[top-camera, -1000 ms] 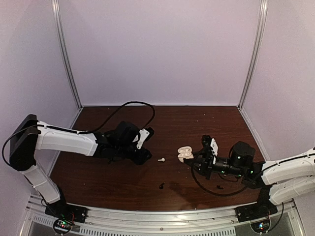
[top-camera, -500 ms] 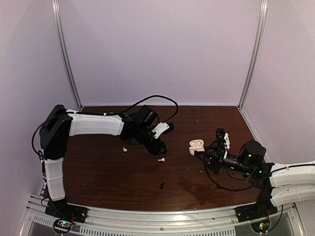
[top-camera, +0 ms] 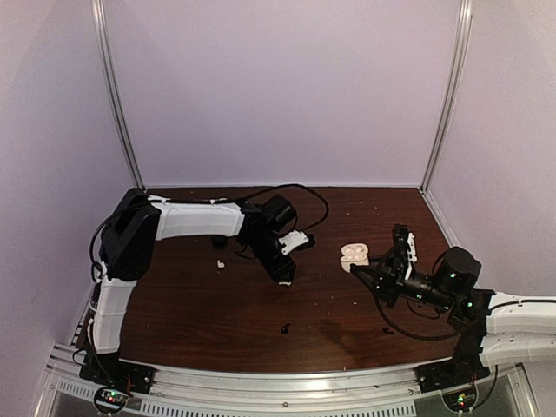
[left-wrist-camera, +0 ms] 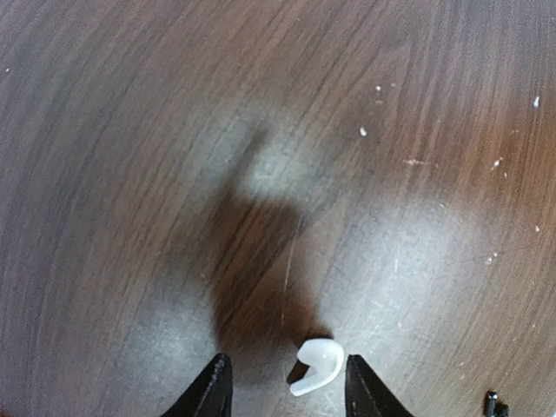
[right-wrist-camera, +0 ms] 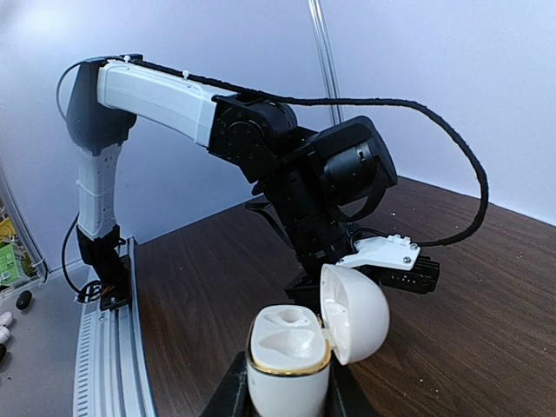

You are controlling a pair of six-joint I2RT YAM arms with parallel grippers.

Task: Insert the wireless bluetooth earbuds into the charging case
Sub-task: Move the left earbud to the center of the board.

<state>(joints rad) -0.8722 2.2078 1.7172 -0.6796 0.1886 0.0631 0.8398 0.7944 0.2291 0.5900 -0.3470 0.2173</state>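
One white earbud (left-wrist-camera: 317, 365) lies on the dark wood table between the tips of my left gripper (left-wrist-camera: 285, 391). The gripper is open, and the bud sits close to its right finger (left-wrist-camera: 360, 393). From above, the left gripper (top-camera: 284, 274) partly hides that bud. A second white earbud (top-camera: 220, 263) lies to its left, and a black earbud (top-camera: 285, 328) lies nearer the front. My right gripper (right-wrist-camera: 287, 393) is shut on the white charging case (right-wrist-camera: 291, 356), held upright with its lid (right-wrist-camera: 354, 313) open and both sockets empty. The case (top-camera: 354, 254) hangs right of centre.
Another small dark bit (top-camera: 388, 331) lies on the table under the right arm. The left arm's black cable (top-camera: 308, 195) loops over the back of the table. Pale walls with metal posts (top-camera: 117, 104) close in the back and sides.
My left arm has swung right and come down with its fingers on either side of a white earbud, uncovering the other white bud. The right gripper has carried the open case right and back.
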